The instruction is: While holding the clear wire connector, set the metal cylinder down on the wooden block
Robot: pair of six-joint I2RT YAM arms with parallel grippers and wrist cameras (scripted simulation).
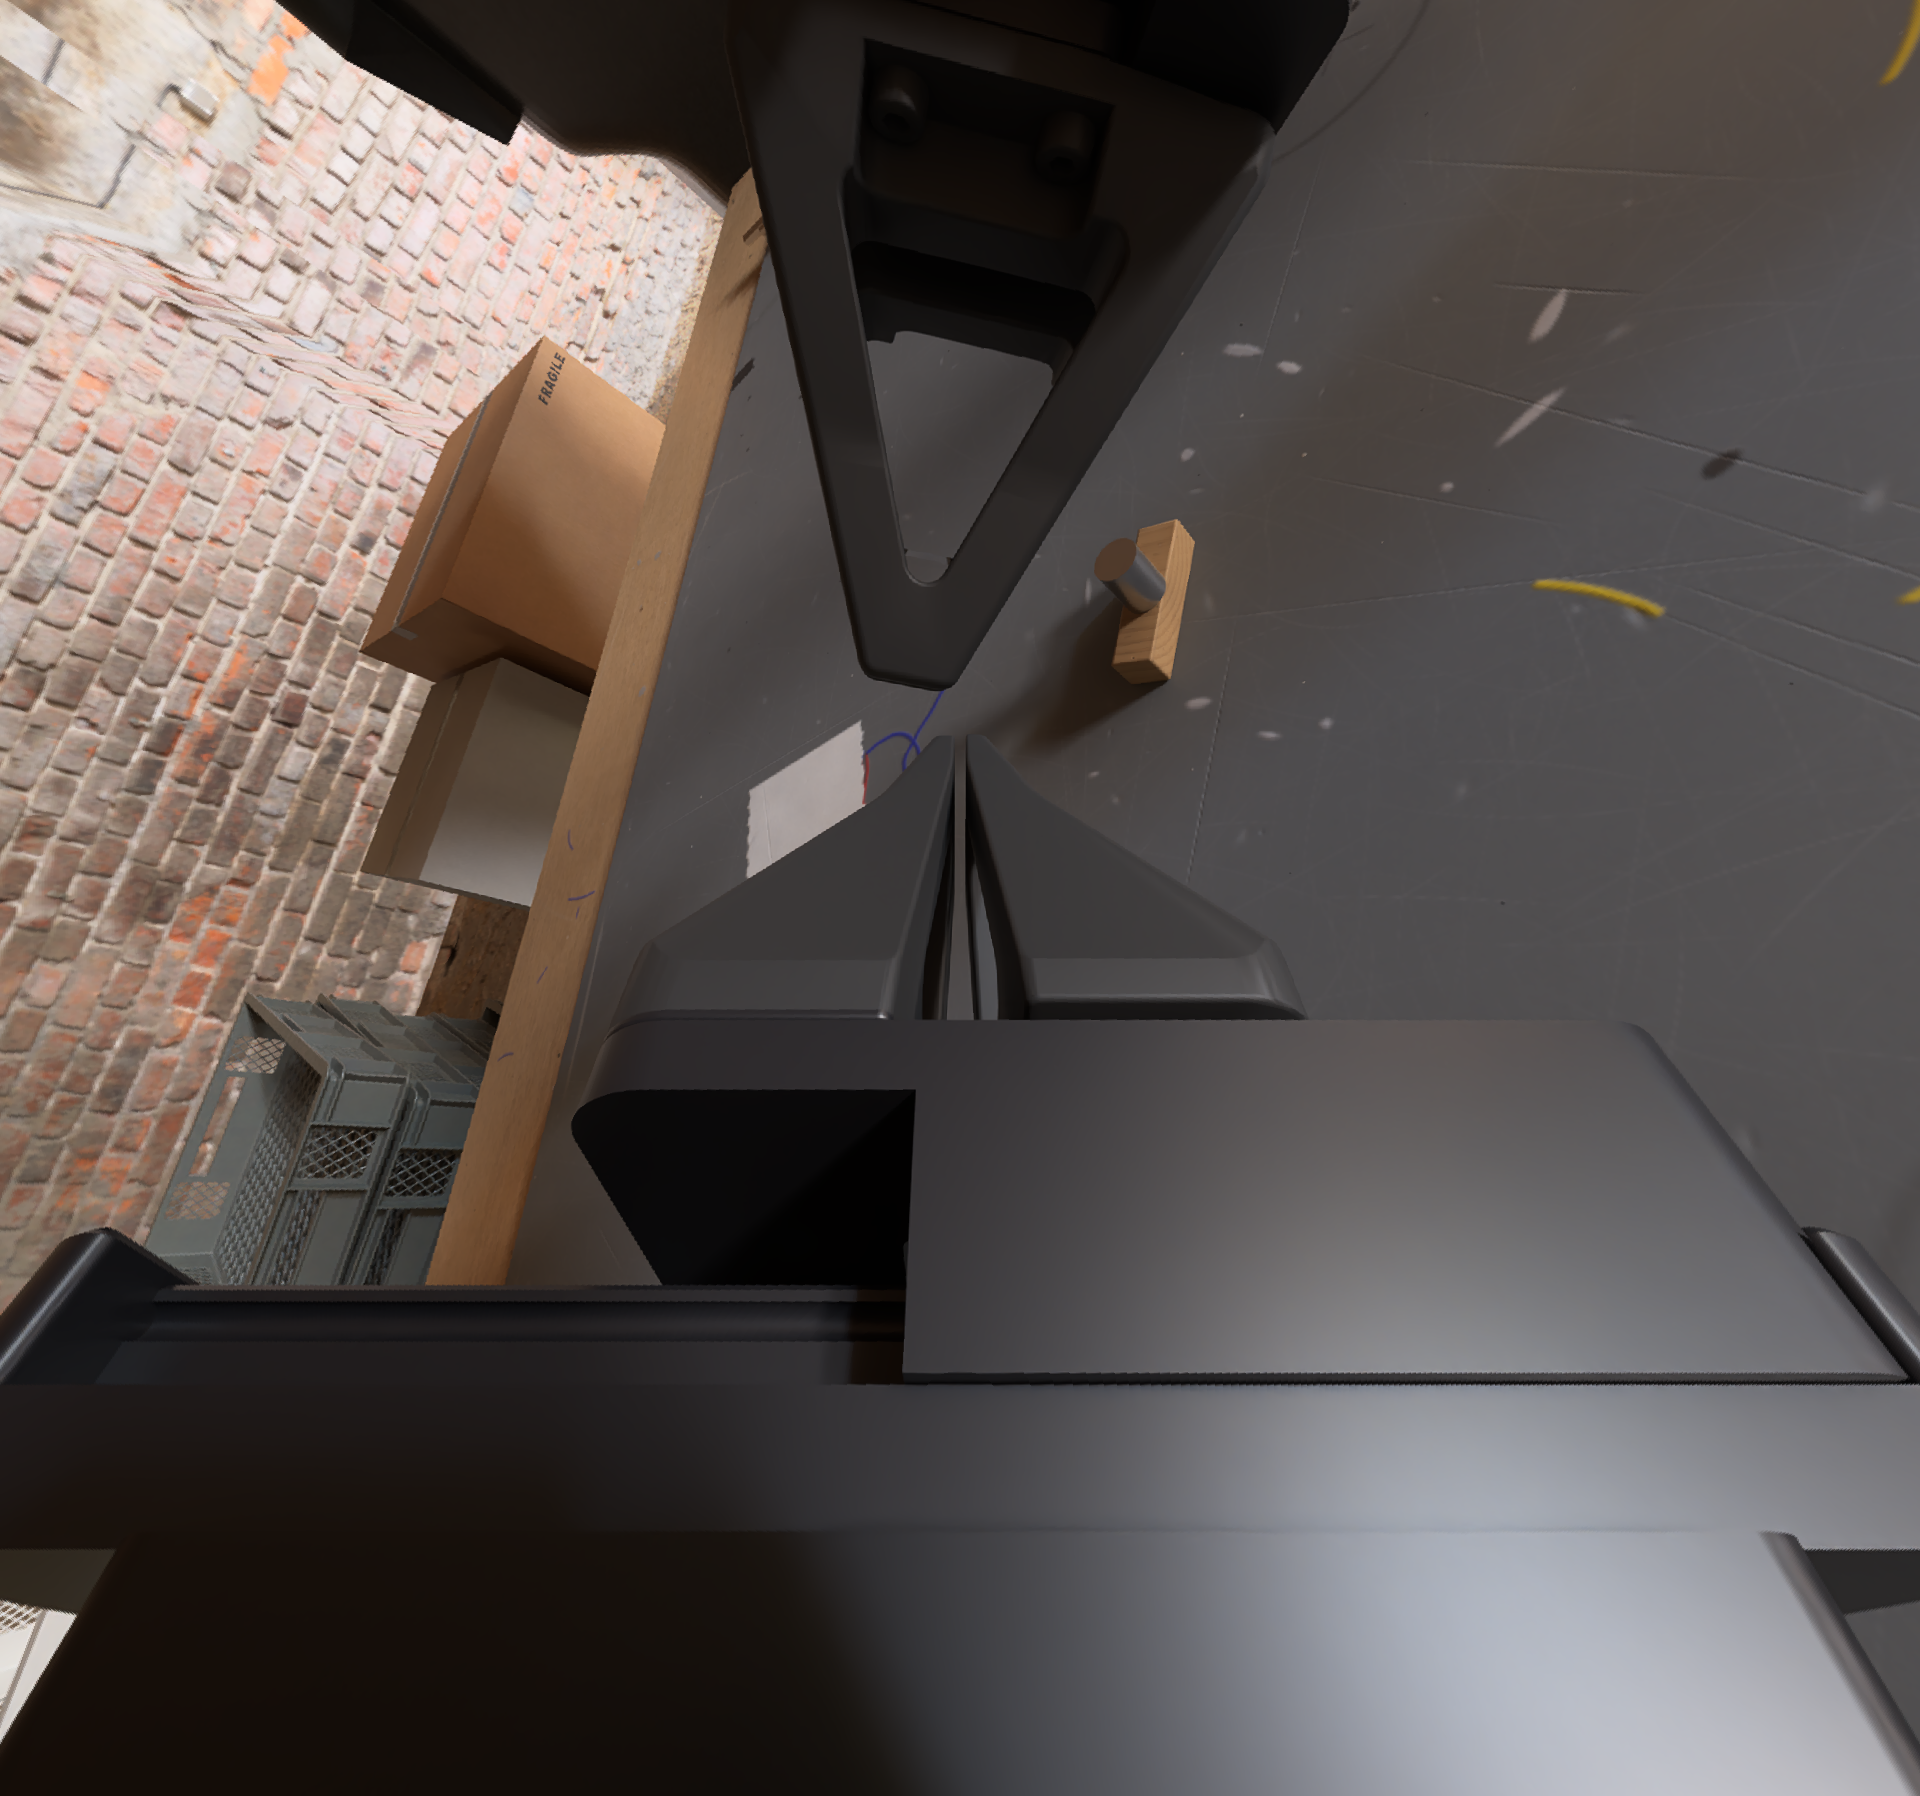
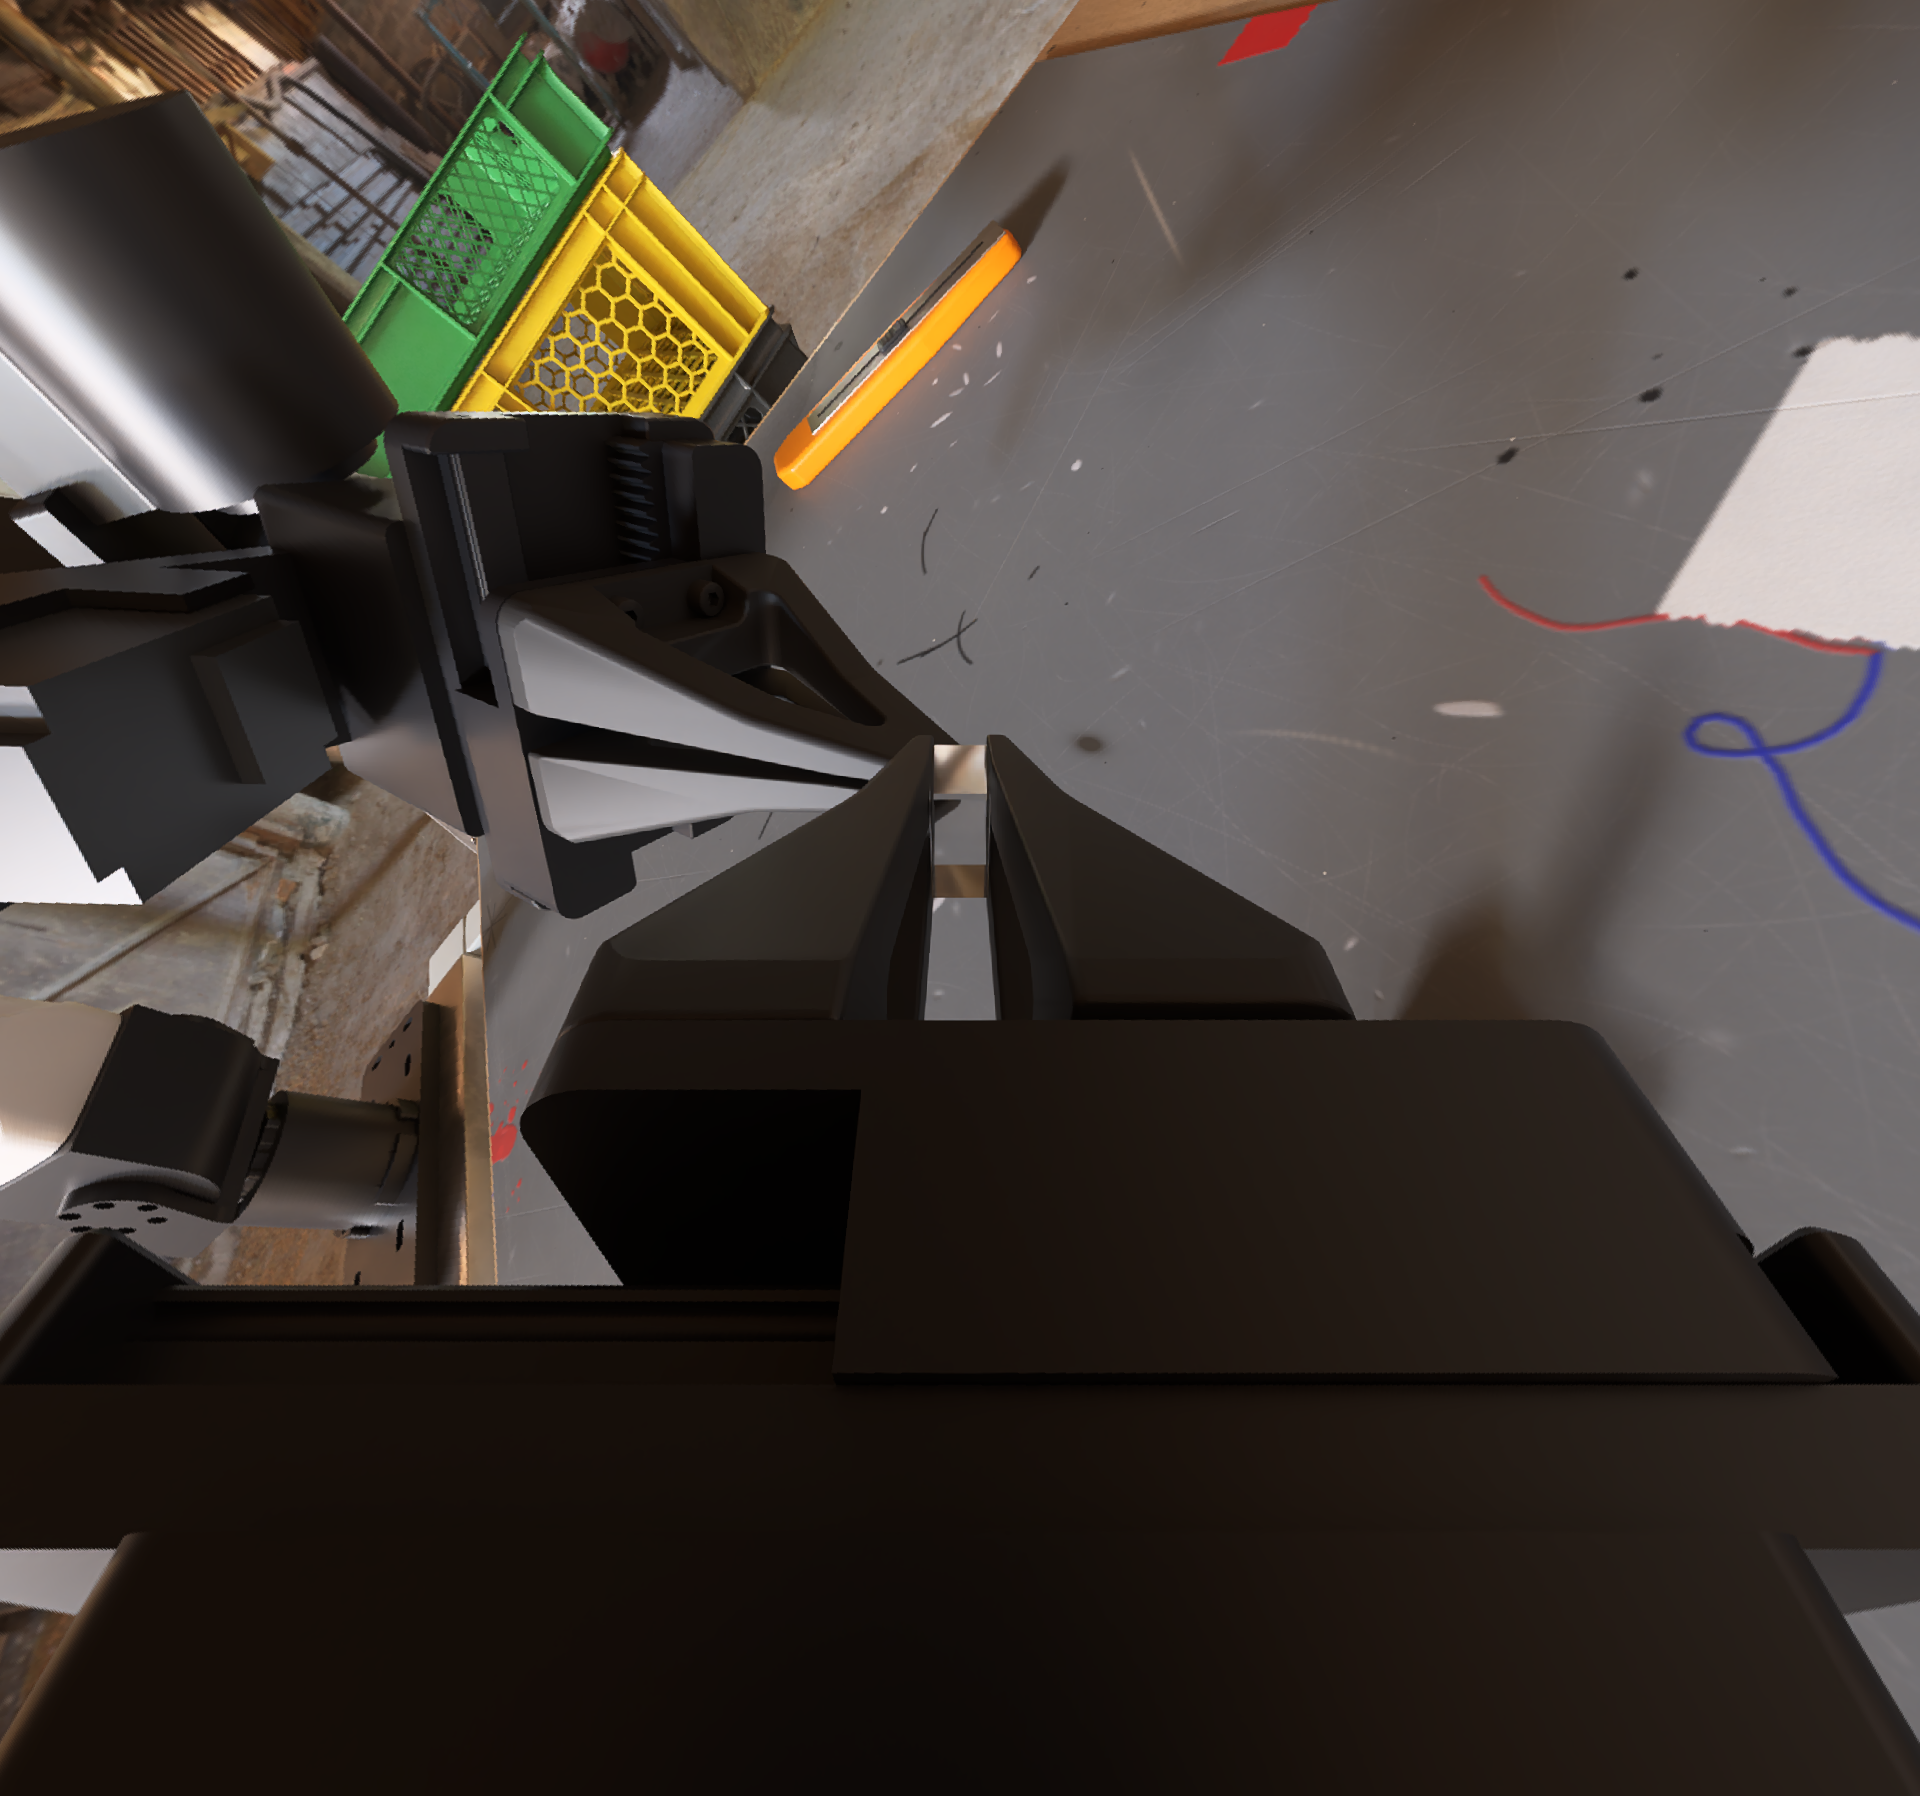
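Already the cylinder (image 1: 1130, 574) sits on the block (image 1: 1151, 640), on its end as far as the left wrist view shows, near the middle of the block's top face. The block lies flat on the grey table (image 1: 1507, 811), well apart from both grippers.

The left gripper (image 1: 961, 759) has its fingers pressed together with nothing seen between them. It is free of the cylinder. The right gripper (image 1: 912, 655) hangs just beyond it, tip to tip, over the table, a white sheet (image 1: 805, 811) off to one side.

In the right wrist view the right gripper (image 2: 957, 747) pinches the connector (image 2: 958, 778), a small glassy piece that fills the narrow gap between its fingers. The left gripper (image 2: 873, 772) comes in from the side, its closed tip just beside the right one's finger; whether they touch I cannot tell.

On the table lie an orange knife (image 2: 904, 354), a red wire (image 2: 1558, 619) and a blue wire (image 2: 1787, 749) by the sheet. Beyond the edge stand a green crate (image 2: 488, 198) and a yellow crate (image 2: 613, 333).
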